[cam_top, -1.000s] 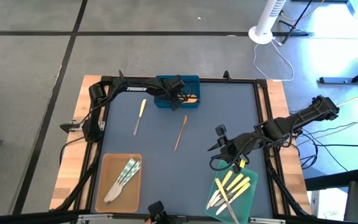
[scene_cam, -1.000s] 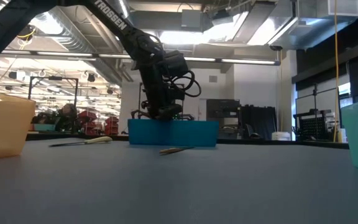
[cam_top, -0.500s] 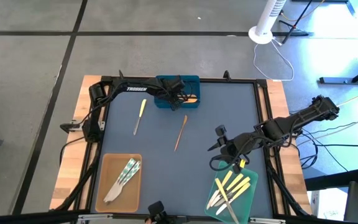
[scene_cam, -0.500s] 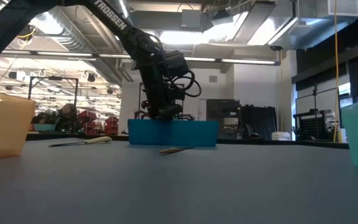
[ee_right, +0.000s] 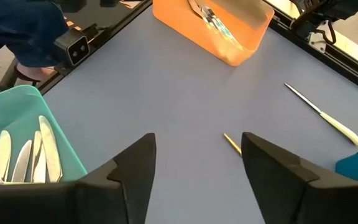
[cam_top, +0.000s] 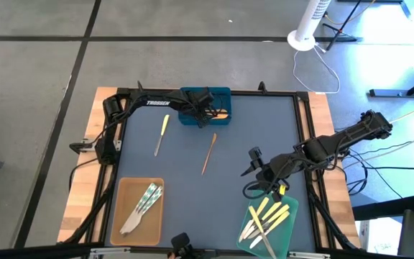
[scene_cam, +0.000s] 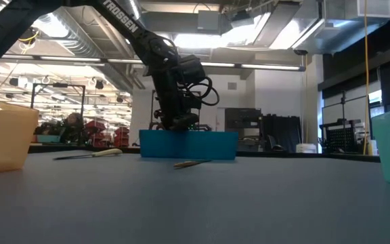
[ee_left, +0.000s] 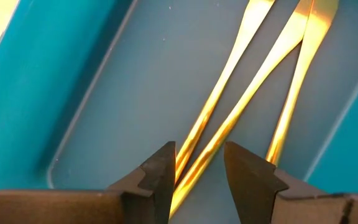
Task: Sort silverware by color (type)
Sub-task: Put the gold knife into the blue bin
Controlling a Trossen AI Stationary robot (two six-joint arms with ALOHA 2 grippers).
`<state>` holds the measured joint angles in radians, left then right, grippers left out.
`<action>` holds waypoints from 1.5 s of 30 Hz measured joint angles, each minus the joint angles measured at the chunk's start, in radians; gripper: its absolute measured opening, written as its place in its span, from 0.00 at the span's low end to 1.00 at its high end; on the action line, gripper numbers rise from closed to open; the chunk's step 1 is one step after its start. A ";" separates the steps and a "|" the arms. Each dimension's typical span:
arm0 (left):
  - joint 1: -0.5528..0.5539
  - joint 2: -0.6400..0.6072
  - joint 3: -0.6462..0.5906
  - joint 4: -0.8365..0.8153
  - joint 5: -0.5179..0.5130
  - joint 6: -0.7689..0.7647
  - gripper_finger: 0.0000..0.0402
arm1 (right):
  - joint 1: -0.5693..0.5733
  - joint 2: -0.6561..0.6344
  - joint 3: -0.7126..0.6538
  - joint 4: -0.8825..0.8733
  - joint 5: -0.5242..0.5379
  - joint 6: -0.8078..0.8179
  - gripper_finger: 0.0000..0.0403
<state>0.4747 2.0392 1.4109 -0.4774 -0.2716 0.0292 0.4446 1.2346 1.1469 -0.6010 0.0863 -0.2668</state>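
Straddling orange silverware [ee_left: 229,118] inside blue tray [ee_left: 55,93]: left gripper [ee_left: 197,177], wrist view only.

Grey concrete floor [cam_top: 34,72] (dark seams), white fan stand [cam_top: 304,37], bright ceiling lights [scene_cam: 212,41].

overhead, table-level, two wrist views

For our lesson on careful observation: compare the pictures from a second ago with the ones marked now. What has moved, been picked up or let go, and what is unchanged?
Little changed. The right hand, by the green tray, shifted slightly and its fingers now stand partly open, holding nothing. The left hand stayed in the blue tray over the golden-brown utensils. The yellow-handled knife and the brown utensil on the mat, and the tan tray, did not move.
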 joint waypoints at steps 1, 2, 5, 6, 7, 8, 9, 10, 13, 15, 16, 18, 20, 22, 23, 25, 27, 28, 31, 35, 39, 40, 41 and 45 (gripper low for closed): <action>0.000 0.000 0.000 0.000 0.000 0.000 0.33 | 0.000 0.000 0.000 0.000 0.001 0.000 0.56; -0.001 0.000 0.000 -0.001 0.000 0.000 0.33 | 0.000 0.000 0.000 0.000 0.002 0.000 0.56; -0.003 -0.007 0.000 -0.009 0.001 -0.001 0.33 | 0.000 0.000 0.000 0.000 0.009 -0.001 0.56; -0.005 -0.013 0.000 -0.013 0.001 -0.001 0.33 | 0.000 0.000 0.000 0.000 0.009 -0.001 0.56; -0.008 -0.021 0.000 -0.014 0.002 -0.002 0.33 | 0.000 0.000 0.000 0.001 0.009 0.000 0.56; -0.012 -0.030 0.000 -0.010 0.002 -0.001 0.33 | 0.000 0.000 0.000 0.000 0.010 -0.001 0.56; -0.014 -0.042 0.000 -0.009 0.002 -0.001 0.33 | 0.000 0.000 0.000 0.001 0.010 -0.001 0.56; -0.018 -0.052 0.000 -0.012 0.001 0.000 0.33 | 0.000 0.000 0.000 0.002 0.010 -0.001 0.56; -0.027 -0.080 0.000 -0.009 0.001 0.000 0.33 | 0.000 0.000 0.000 0.005 0.010 -0.001 0.56; -0.033 -0.105 0.000 -0.010 0.001 0.000 0.33 | 0.000 0.000 0.000 0.005 0.010 -0.001 0.56; -0.036 -0.121 0.000 -0.009 0.001 0.000 0.33 | 0.000 0.000 0.000 0.005 0.010 0.000 0.56; -0.043 -0.147 0.000 -0.009 0.001 0.000 0.33 | 0.000 0.000 0.000 0.006 0.010 -0.001 0.56; -0.048 -0.172 0.000 -0.016 0.001 0.000 0.33 | 0.000 0.000 0.000 0.008 0.010 -0.001 0.56; -0.057 -0.197 0.000 -0.020 0.001 0.000 0.33 | 0.000 0.000 0.000 0.007 0.010 0.000 0.56; -0.061 -0.213 0.000 -0.024 0.001 0.000 0.33 | 0.000 0.000 0.000 0.008 0.010 -0.001 0.56; -0.071 -0.239 0.000 -0.032 0.001 0.000 0.33 | 0.000 0.000 0.000 0.008 0.010 0.000 0.56; -0.083 -0.265 0.000 -0.051 0.001 0.000 0.33 | 0.000 0.000 0.000 0.008 0.010 -0.001 0.56; -0.090 -0.280 0.000 -0.062 0.000 0.000 0.33 | 0.000 0.000 0.000 0.008 0.010 -0.001 0.56; -0.114 -0.328 0.000 -0.091 0.001 -0.001 0.33 | 0.000 0.000 0.000 0.008 0.010 -0.001 0.56; -0.155 -0.395 0.000 -0.140 0.000 -0.003 0.33 | 0.000 0.000 0.000 0.008 0.010 -0.001 0.56; -0.201 -0.467 0.000 -0.179 0.000 -0.044 0.33 | 0.000 0.000 0.000 0.008 0.010 -0.001 0.56; -0.211 -0.485 0.000 -0.190 0.000 -0.052 0.33 | 0.000 0.000 0.000 0.008 0.010 -0.001 0.56; -0.224 -0.503 0.000 -0.202 0.001 -0.056 0.33 | 0.000 0.000 0.000 0.008 0.010 -0.001 0.56; -0.274 -0.566 0.000 -0.234 0.000 -0.095 0.33 | 0.000 0.000 0.000 0.008 0.010 -0.001 0.56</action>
<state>0.2008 1.4728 1.4109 -0.7112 -0.2712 -0.0660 0.4446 1.2346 1.1469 -0.5930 0.0967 -0.2676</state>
